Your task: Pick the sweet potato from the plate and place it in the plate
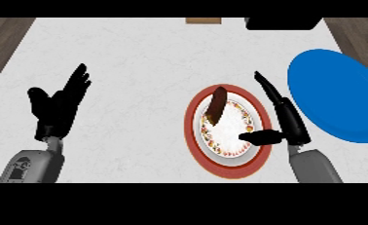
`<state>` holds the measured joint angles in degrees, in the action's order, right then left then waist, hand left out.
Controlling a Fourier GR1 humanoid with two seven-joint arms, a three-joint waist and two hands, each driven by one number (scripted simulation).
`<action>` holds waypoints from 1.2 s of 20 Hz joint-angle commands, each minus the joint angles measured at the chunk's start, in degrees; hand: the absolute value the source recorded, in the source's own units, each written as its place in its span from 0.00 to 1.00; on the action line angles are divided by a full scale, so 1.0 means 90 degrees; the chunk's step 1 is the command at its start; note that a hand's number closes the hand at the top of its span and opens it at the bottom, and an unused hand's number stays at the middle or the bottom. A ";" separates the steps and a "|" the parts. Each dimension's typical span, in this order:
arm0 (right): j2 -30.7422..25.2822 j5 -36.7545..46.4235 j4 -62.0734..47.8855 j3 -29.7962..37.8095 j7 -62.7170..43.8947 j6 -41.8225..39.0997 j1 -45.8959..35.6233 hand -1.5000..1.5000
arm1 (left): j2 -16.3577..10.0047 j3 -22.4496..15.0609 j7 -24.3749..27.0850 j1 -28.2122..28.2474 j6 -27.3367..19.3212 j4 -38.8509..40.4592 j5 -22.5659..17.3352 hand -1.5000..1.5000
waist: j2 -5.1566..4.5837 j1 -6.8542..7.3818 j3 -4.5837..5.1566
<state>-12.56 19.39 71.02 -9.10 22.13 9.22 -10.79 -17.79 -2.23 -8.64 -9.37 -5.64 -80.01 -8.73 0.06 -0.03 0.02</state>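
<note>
While the sweet potato [217,104] lies on the far part of the red-rimmed plate [191,129], the right hand [291,119] is at its right edge with fingers straight and thumb spread. A blue plate [330,92] lies farther right, and the left hand [57,104] rests open at the left.

The blue plate [327,92] runs off the view's right edge, so we see only part of its round. At the far edge, a brown thing [203,20] and a black thing [284,23] are each cut down to a strip; we cannot tell what they are. The left forearm [28,166] and the right forearm [315,166] are both cut off at the near edge. The thumb of the right hand [293,124] covers a bit of the red-rimmed plate [193,136], and the sweet potato [216,104] hides another stretch of it. The plate's small pattern is too fine for us to make out.
</note>
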 commanded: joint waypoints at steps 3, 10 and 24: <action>-0.0074 0.0705 0.0271 -0.0529 -0.1220 -0.0399 -0.0042 0.00 | 0.0208 0.0063 -0.0100 -0.0444 -0.0147 0.0384 0.0221 0.50 | -0.0009 -0.0030 0.0001; 0.0153 0.1924 0.0168 -0.0929 -0.2368 -0.0171 -0.0324 0.00 | -0.0025 0.0367 -0.0131 0.0107 0.0260 -0.0216 -0.0004 0.50 | -0.0002 0.0019 -0.0001; 0.0594 0.2596 -0.0345 -0.0621 -0.3391 -0.1423 -0.1213 0.00 | 0.0238 0.0583 -0.0412 -0.0131 0.0440 -0.0319 0.0382 0.50 | -0.0002 0.0012 -0.0002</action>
<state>-7.62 41.20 65.93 -15.38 -4.98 -0.60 -21.24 -15.08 1.53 -10.27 -10.07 -3.13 -81.08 -4.94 -0.01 0.16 0.00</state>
